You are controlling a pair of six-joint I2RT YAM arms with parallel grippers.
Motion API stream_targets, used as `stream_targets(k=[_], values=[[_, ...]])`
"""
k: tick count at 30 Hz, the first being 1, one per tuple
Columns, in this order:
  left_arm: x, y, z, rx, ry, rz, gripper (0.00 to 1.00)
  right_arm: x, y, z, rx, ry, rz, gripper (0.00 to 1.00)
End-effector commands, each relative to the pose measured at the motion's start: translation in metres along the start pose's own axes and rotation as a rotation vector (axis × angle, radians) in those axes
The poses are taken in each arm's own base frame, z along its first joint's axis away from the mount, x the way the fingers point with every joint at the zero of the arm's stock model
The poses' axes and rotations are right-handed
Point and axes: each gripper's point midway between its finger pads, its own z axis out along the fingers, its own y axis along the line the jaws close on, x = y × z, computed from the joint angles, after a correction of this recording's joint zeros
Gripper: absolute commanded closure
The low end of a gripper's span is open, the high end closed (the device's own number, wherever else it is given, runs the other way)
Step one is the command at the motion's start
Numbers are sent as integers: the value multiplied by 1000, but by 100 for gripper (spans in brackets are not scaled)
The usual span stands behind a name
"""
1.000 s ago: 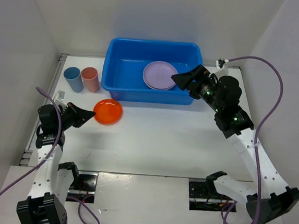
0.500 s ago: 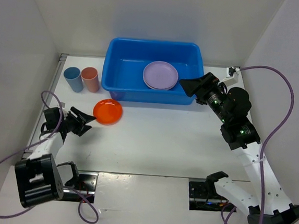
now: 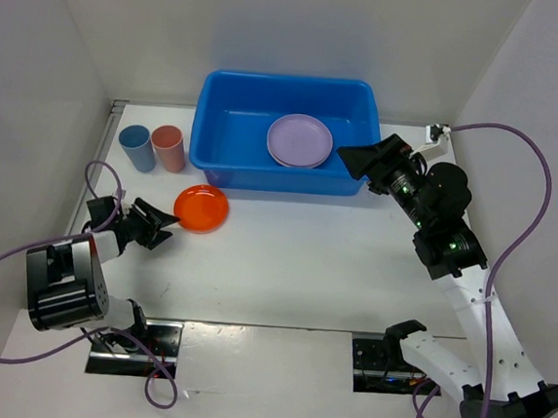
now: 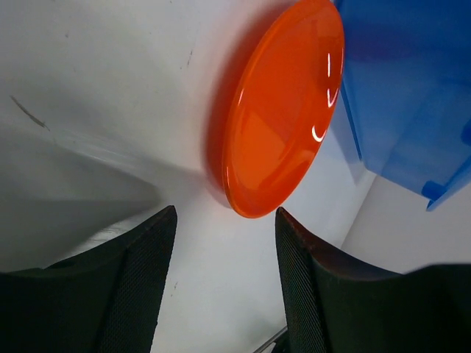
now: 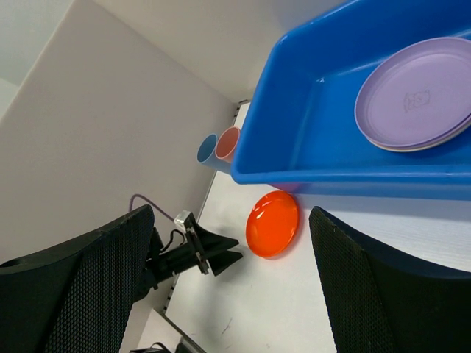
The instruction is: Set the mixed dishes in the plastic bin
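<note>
The lavender plate [image 3: 300, 139] lies in the bin [image 3: 230, 117], upper centre. The orange plate [image 3: 202, 208], blue cup [image 3: 136, 148] and pink cup [image 3: 169, 148] wait on the worktop [image 3: 304, 260], centre left. The left pincer [image 3: 165, 226] and right pincer [image 3: 353, 165] are spread, empty.

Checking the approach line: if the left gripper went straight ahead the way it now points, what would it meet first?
Most likely the orange plate, lying flat just ahead of the left gripper with its jaws open; nothing shows between them. The blue bin lies beyond the plate.
</note>
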Motion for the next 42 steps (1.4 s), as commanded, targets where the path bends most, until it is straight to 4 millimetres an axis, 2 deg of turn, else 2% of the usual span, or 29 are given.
stream_targets(k=[1,6,7,8,14,16,18,19,21,22,25,27,29,30,32,35,36,38,39,42], values=[[-29,-16,3,45,-90,76,37,-11,11,-4,-50,-39,-24,9],[-34,-19,10,22,-112,87,38,-11,10,-1,-50,-39,-24,9],[-34,-13,13,3,-112,67,38,-11,10,-1,-50,-39,-24,9],[-36,-18,15,13,-111,81,38,-11,10,-1,-50,-39,-24,9],[-30,-15,38,-17,-72,77,37,-11,10,-1,-50,-39,-24,9],[-29,-20,44,-14,-65,95,37,-13,8,-1,-43,-45,-24,9],[-23,-11,50,-35,-38,82,37,-12,6,-1,-37,-39,-22,9],[-26,-13,52,-28,-44,87,37,-12,6,-1,-37,-39,-22,9],[-22,-5,57,-40,-21,91,40,-13,5,-2,-37,-39,-23,9],[-23,-9,57,-20,-22,101,42,-10,2,-1,-31,-33,-21,9],[-20,-9,61,-19,-2,101,56,-12,-1,-1,-23,-40,-21,9],[-21,-13,61,-7,0,115,70,-9,-1,-1,-23,-27,-19,9],[-19,-11,62,-6,13,110,80,-12,-3,-1,-16,-34,-19,9],[-19,-11,62,-6,13,110,91,-12,-3,-1,-16,-34,-19,9],[-19,-11,62,-6,13,119,100,-12,-3,-1,-16,-34,-19,9],[-13,-12,61,9,41,124,100,-13,-1,-4,-23,-40,-21,9],[-13,-19,57,24,41,132,100,-13,-1,-4,-23,-40,-21,9],[-1,-23,53,18,73,156,100,-13,-1,-4,-23,-40,-21,9],[-4,-35,47,27,51,193,100,-13,-1,-4,-23,-40,-21,9],[7,-50,30,-1,49,286,100,-12,1,-4,-29,-34,-12,9]])
